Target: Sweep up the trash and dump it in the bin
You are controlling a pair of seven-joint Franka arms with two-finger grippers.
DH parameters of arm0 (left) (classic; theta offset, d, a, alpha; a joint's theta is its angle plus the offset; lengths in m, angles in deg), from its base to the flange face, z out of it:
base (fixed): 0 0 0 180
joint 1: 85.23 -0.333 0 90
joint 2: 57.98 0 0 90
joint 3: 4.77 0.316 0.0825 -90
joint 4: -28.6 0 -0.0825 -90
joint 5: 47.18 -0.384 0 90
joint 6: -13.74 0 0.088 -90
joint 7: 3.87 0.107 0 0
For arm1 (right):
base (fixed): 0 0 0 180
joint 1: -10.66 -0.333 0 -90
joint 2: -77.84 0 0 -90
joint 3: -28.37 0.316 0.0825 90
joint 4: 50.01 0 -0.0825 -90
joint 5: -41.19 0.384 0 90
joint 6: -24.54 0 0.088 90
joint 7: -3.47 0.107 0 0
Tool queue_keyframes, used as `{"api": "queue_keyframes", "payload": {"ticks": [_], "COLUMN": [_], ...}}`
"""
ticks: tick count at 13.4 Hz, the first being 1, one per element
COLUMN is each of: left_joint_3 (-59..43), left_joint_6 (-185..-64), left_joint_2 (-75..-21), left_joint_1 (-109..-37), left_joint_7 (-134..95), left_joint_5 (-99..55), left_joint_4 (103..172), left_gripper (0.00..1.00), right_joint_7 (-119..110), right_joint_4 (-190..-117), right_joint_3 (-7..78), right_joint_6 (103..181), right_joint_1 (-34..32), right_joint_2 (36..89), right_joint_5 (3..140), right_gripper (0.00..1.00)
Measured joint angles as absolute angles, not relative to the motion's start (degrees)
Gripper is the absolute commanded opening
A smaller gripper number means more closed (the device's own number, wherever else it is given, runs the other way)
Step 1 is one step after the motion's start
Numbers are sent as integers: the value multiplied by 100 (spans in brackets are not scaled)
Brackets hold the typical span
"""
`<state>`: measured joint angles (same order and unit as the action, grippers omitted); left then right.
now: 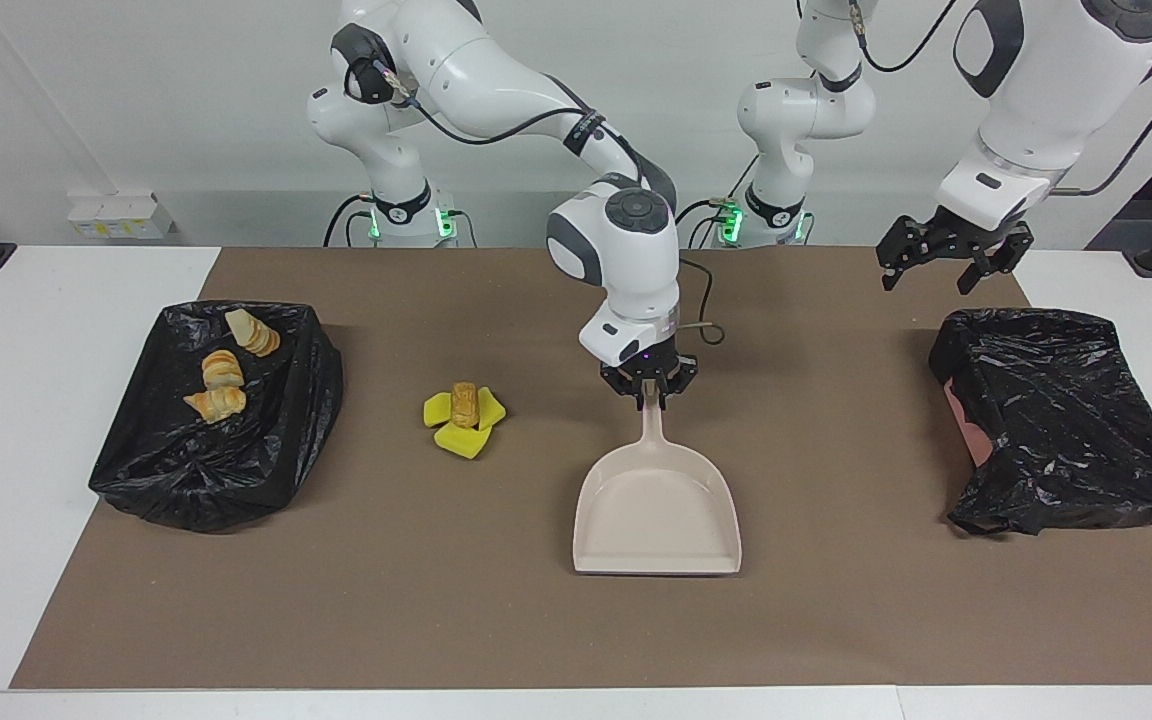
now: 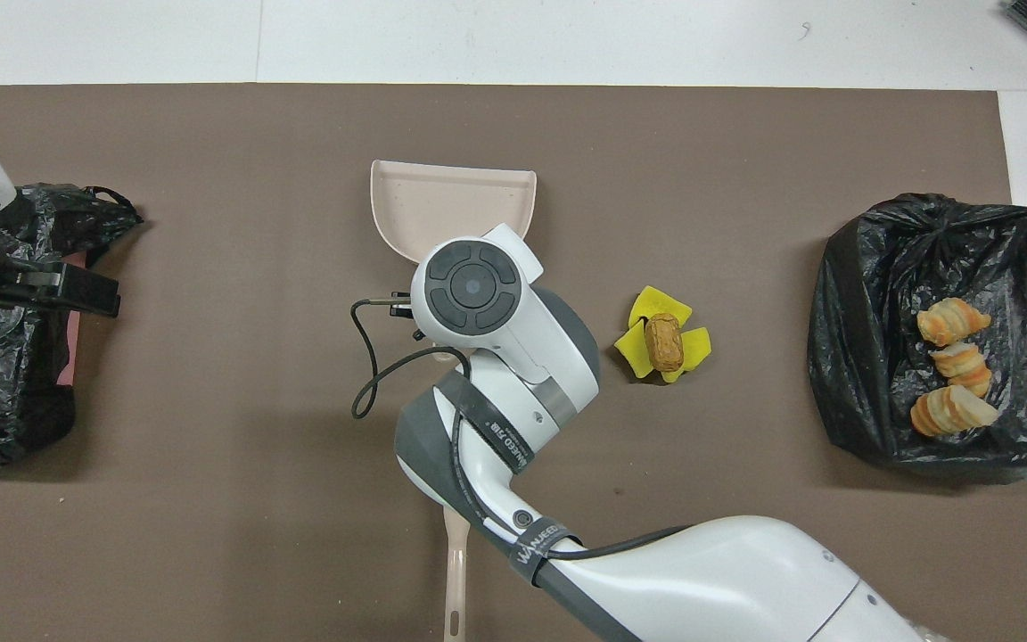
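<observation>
While my right tool (image 1: pixel 647 392) grips the dustpan (image 1: pixel 656 510) by its handle, the trash (image 1: pixel 462 418) lies on the bench beside the pan, toward the right arm's end; my left tool (image 1: pixel 944 262) hangs spread wide over a black bag (image 1: pixel 1066 420). From overhead, the trash (image 2: pixel 663 343) sits between dustpan (image 2: pixel 451 201) and a black-lined bin (image 2: pixel 870 357) holding three pastries (image 2: pixel 950 370).
</observation>
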<state>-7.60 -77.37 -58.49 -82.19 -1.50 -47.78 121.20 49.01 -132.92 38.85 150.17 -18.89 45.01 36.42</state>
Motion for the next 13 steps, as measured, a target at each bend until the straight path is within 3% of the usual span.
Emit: {"api": "queue_keyframes", "payload": {"ticks": [3,4,6,9,13], "left_joint_3": [-759,-760,-773,-817,-870], "left_joint_6": [-7720,-7719,-7739,-8060,-8829], "left_joint_2": [-5849,-5849,-5849,-5822,-5732], "left_joint_1": [-8219,-8219,-8218,-8181,-7959], "left_joint_7": [-150,-150,-150,-150,-192], "left_joint_5": [-4778,-4778,-4778,-4778,-4777], "left_joint_4": [12120,12122,12138,12298,12792], "left_gripper": [100,100,100,100,100], "right_joint_7": [4901,4899,4893,4890,4889], "right_joint_4": [-13400,-13407,-13403,-13411,-13975], "right_joint_3": [3884,3884,3885,3902,3941], "right_joint_6": [15058,15066,15093,15032,14373], "right_joint_1": [-1879,-1879,-1879,-1899,-1992], "right_joint_2": [4495,4496,4523,4824,5894], "right_joint_5": [3625,3589,3443,3414,3682], "right_gripper": [57,76,100,100,100]}}
